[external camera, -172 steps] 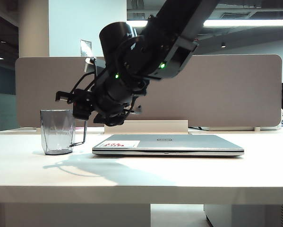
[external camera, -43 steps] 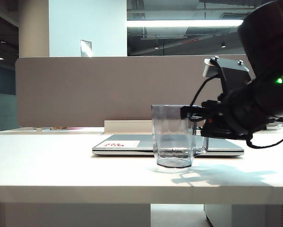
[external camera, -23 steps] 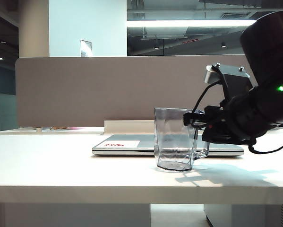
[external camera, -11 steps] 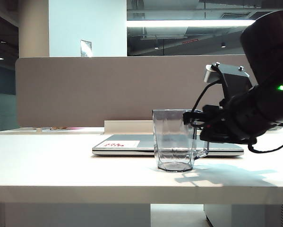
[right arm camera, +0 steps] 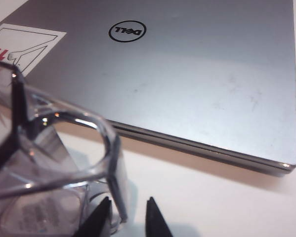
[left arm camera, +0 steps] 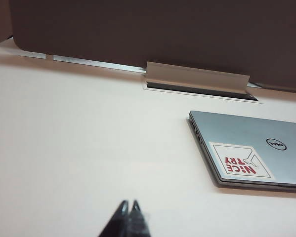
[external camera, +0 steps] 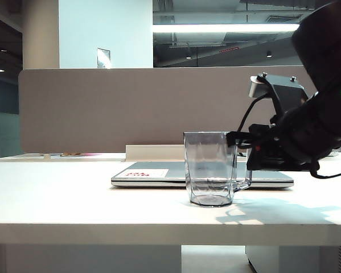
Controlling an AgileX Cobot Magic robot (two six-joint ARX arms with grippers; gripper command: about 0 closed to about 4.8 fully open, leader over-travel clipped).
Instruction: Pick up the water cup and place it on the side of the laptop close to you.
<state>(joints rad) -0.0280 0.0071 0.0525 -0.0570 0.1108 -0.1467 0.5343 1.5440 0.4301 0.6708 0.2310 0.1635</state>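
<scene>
Upright, water cup (external camera: 210, 169) before laptop (external camera: 159, 174)

Quick headcount: one water cup (external camera: 209, 168), one laptop (external camera: 159, 173) with one white sticker (left arm camera: 239, 159) and one round logo (right arm camera: 127, 31) on the lid, one table (external camera: 73, 210), and two grippers, the left gripper (left arm camera: 128, 208) and the right gripper (right arm camera: 127, 209).

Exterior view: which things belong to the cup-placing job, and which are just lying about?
Job:
- water cup, standing in front of the laptop
- laptop, shut
- right tool, open around the cup's handle

Lying about:
- cable tray lid
- partition
</scene>
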